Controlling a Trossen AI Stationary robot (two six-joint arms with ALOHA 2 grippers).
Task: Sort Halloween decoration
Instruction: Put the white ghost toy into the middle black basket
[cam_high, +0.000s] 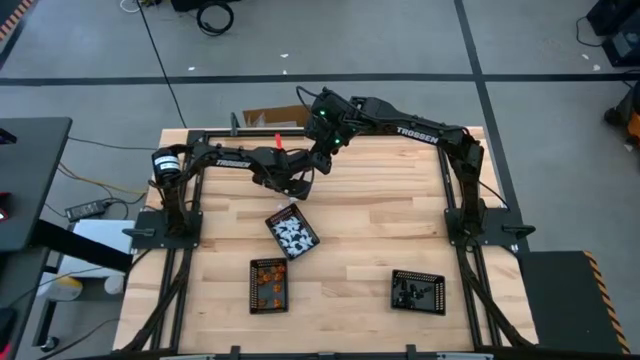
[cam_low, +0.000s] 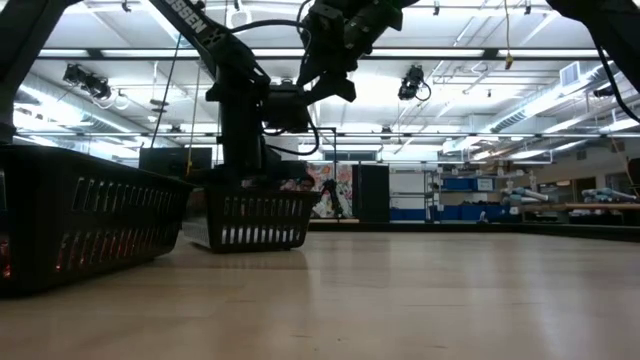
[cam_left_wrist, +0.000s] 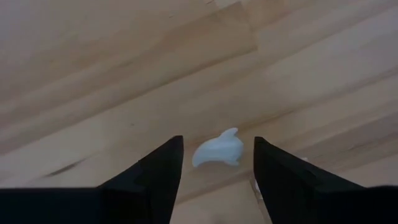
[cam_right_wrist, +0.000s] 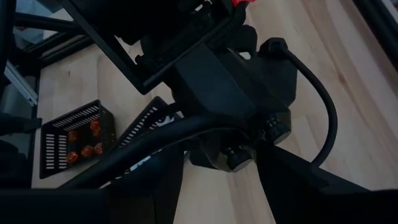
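Note:
A small white Halloween decoration piece (cam_left_wrist: 217, 151) lies on the bare wood of the table. My left gripper (cam_left_wrist: 217, 140) points down over it, open, with one finger on either side of the piece and a gap to each. In the high view this gripper (cam_high: 300, 186) is just beyond the middle tray. My right gripper (cam_right_wrist: 221, 186) hangs open in the air above the left arm's wrist, around (cam_high: 325, 135), with nothing between its fingers.
Three black trays stand on the near half of the table. One holds white pieces (cam_high: 291, 231), one holds orange pieces (cam_high: 269, 284), and one holds dark pieces (cam_high: 417, 291). A cardboard box (cam_high: 275, 118) sits at the far edge. Bare wood lies to the right.

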